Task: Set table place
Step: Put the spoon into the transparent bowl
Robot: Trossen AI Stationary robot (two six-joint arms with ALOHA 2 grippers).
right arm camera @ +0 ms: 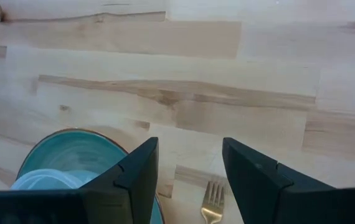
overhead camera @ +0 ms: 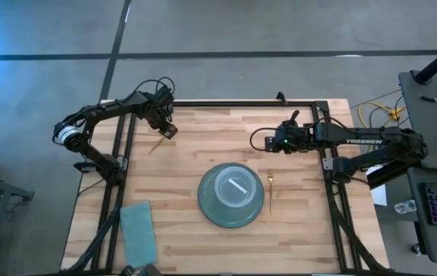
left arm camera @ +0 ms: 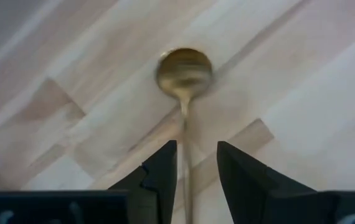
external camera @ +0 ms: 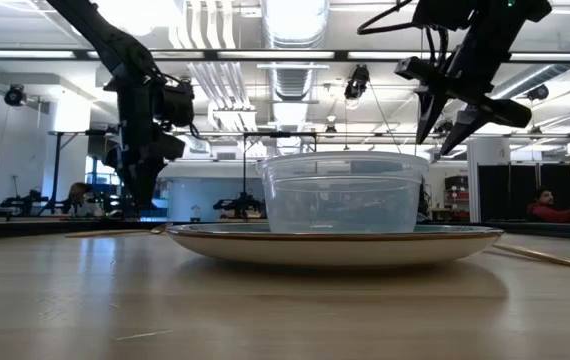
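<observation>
A gold spoon (overhead camera: 157, 144) lies flat on the table (overhead camera: 203, 130) at its far left. My left gripper (left arm camera: 197, 168) is low over the spoon and open. Its fingers stand on either side of the handle (left arm camera: 186, 155), and the bowl (left arm camera: 184, 70) lies ahead of them. A teal plate (overhead camera: 211, 211) with a clear plastic container (overhead camera: 232, 189) on it sits in the middle. A gold fork (overhead camera: 271, 192) lies just to the plate's right. My right gripper (right arm camera: 190, 168) is open and empty, high above the table beyond the fork (right arm camera: 212, 202).
A folded teal napkin (overhead camera: 136, 230) lies at the near left corner. The black rail frame (overhead camera: 241, 101) runs along the table's edges. Bare wood lies between the plate and the far edge, and to the plate's left.
</observation>
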